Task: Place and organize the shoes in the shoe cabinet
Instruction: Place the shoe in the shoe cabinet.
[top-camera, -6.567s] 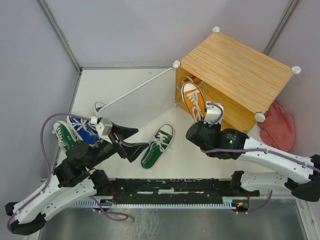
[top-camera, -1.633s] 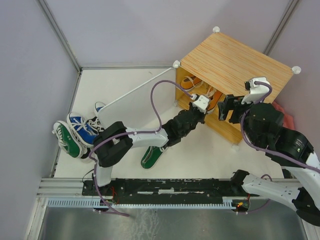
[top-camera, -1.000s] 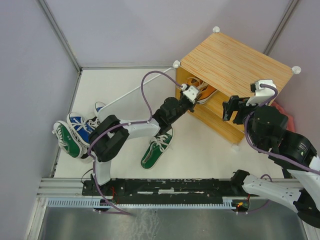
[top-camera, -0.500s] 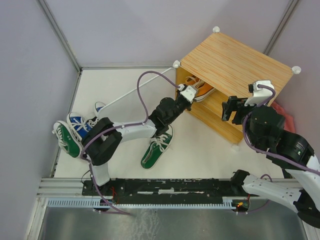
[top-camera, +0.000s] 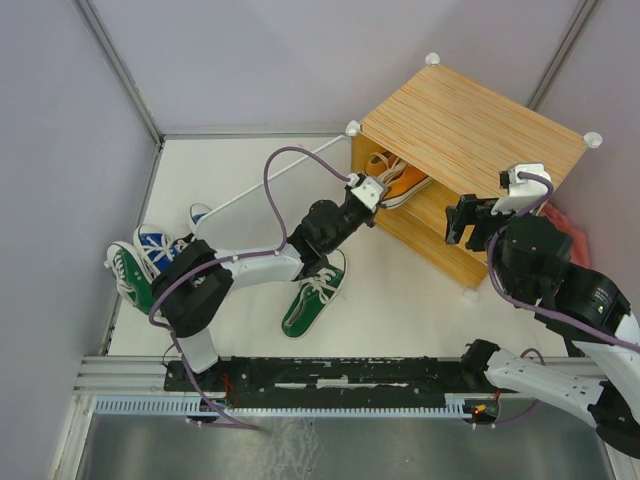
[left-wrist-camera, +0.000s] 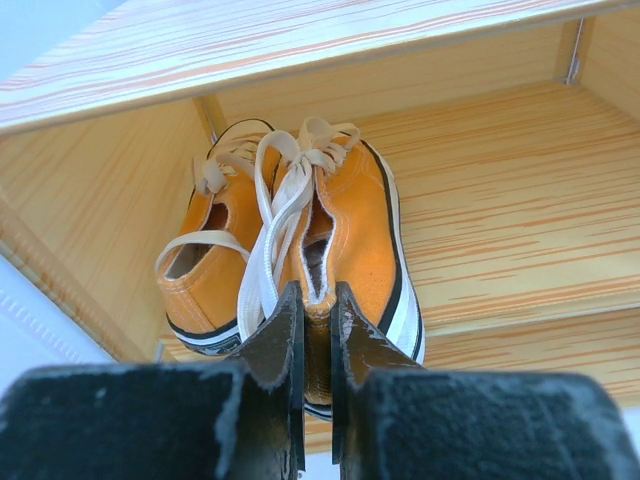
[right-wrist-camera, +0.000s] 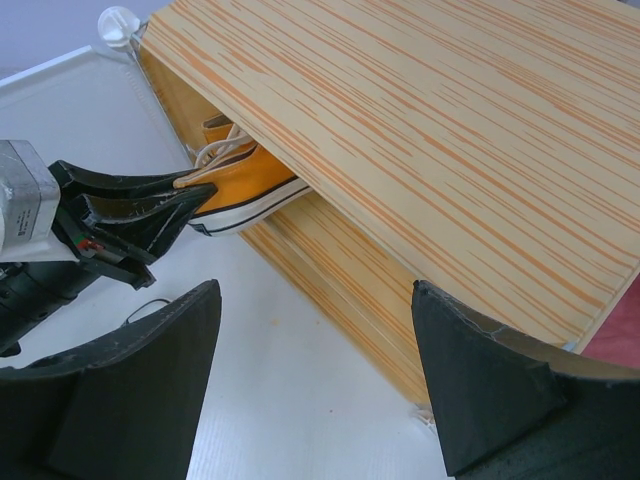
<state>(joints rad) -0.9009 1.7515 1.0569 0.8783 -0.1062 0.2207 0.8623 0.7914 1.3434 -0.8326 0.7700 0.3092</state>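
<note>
Two orange shoes lie side by side, toes inward, on a board inside the shoe cabinet, at its left end. My left gripper is at the cabinet's open front, shut on the heel of the right orange shoe. The other orange shoe touches that one on its left, and their laces tangle together. My right gripper hovers open in front of the cabinet's right half, holding nothing. In the right wrist view the orange shoe juts out of the cabinet.
One green shoe lies on the white floor under my left arm. A blue shoe and a green shoe are piled at the left wall. The pale door panel stands open to the cabinet's left. A pink cloth shows behind my right arm.
My left gripper has moved to the right, to the cabinet's front, and shut on the orange shoe's heel. The right arm has risen and its gripper has opened.
</note>
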